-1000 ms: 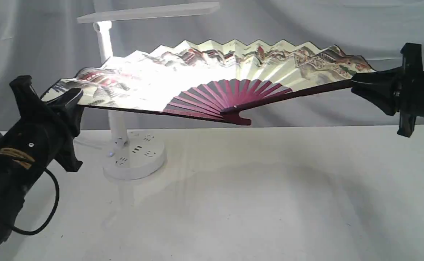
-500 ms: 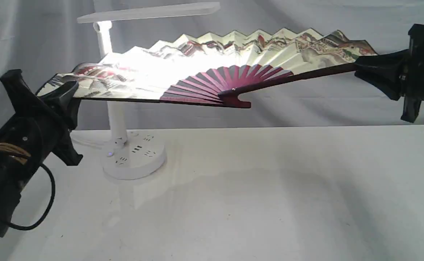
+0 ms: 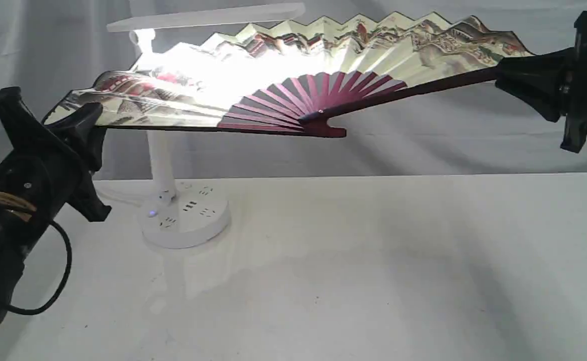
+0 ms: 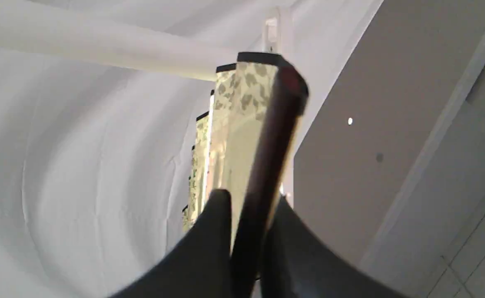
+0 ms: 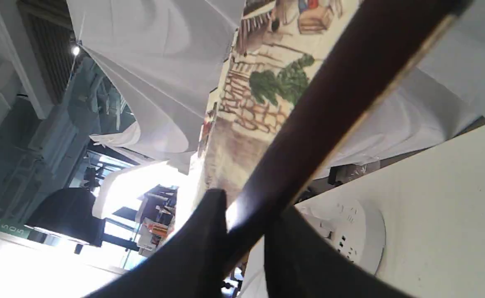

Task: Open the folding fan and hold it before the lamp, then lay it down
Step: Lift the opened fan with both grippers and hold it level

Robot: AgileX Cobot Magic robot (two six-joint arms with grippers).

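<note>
The folding fan (image 3: 293, 70) is spread wide in the air, its painted cream leaf and maroon ribs in front of the white lamp (image 3: 183, 215). The lamp's light glows through the fan's left half, and its bar head (image 3: 208, 17) shows just above the leaf. My left gripper (image 3: 85, 123) is shut on the left outer rib (image 4: 263, 165). At the far right my right gripper (image 3: 504, 75) is shut on the other outer rib (image 5: 329, 116). The lamp's post is partly hidden behind the fan.
The white table (image 3: 348, 271) lies well below the fan. The lamp's round base with sockets stands at the table's back left. A grey cloth backdrop (image 3: 423, 150) hangs behind.
Both grippers have lifted the open fan higher. Its top edge now reaches the lamp's bar head, and the leaf stands more upright than before.
</note>
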